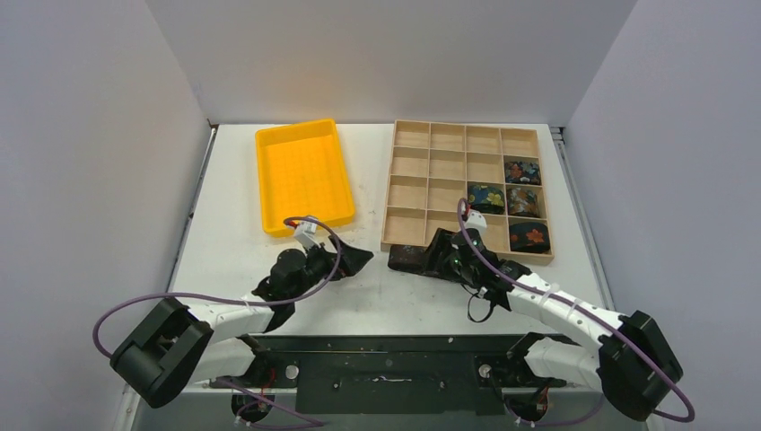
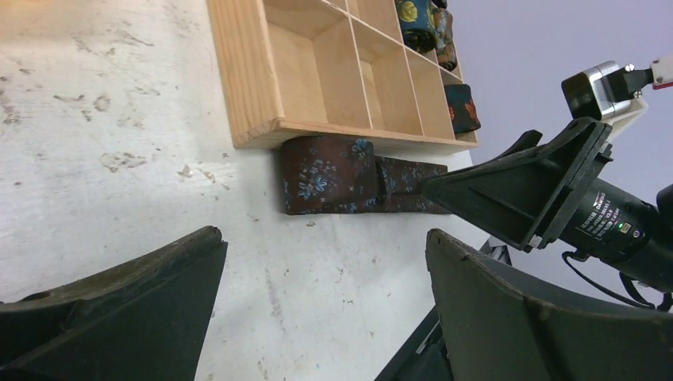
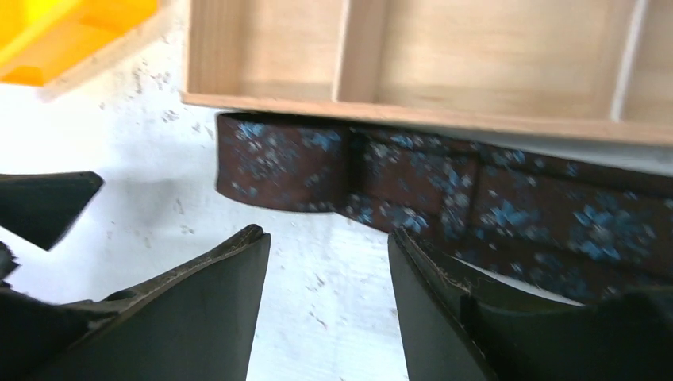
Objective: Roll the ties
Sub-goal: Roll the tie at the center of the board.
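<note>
white counter (image 1: 404,305), plain pale walls on three sides, and the wooden tray (image 1: 408,241) sits at the far right of it, so everything gets called off that tray.

inside the tray, four rolled ties are tucked one to a cell: three down its right-hand column (image 1: 522,171) (image 1: 525,201) (image 1: 529,236), and one more (image 1: 485,198) in the cell just left of the middle one. dark fabric, bright floral prints, neat little coils. every other cell is bare wood.

now the one in play: a brown tie (image 2: 333,175) with blue flowers lies flat on the counter, pressed right along the tray's near wall and touching it. its end near the tray's near-left corner looks folded over on itself, and from there the strip runs along the wall toward the tray's right side.

right claw (image 3: 325,238) comes in from the near side of the tray, jaws partly open and pointed at the brown tie. nothing is between the fingers, and they sit just short of the fabric, over bare counter.

left claw (image 2: 321,262) is left of the tray's near corner, gaping wide and gripping nothing, facing the folded end of the tie from well apart.

yellow bin (image 1: 305,175) sits just left of the tray, with a strip of counter between them.
</note>
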